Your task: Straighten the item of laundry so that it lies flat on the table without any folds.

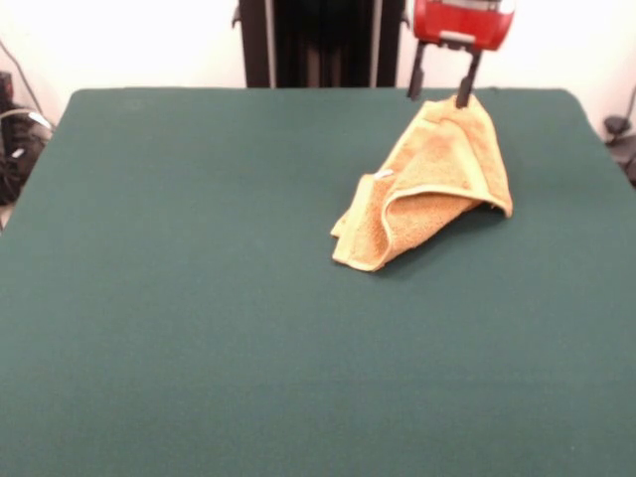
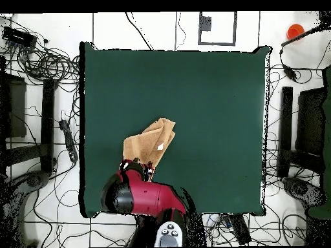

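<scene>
We see the towel (image 1: 429, 189) crumpled near the worktop's (image 1: 199, 298) far right in the front view, its far corner below the gripper's (image 1: 442, 89) open fingers (image 1: 464, 87). It looks light, soft and floppy, so we judge corners the best hold. The arm hangs steeply above it.

The table (image 1: 199, 298) has a dark green top, mostly bare. One thing lies on it: an orange-tan towel (image 1: 437, 189), crumpled and folded over itself. Its far corner lies below the dark open fingers (image 1: 465, 87); from there the cloth spreads away, its lower edge resting on the green surface.
</scene>
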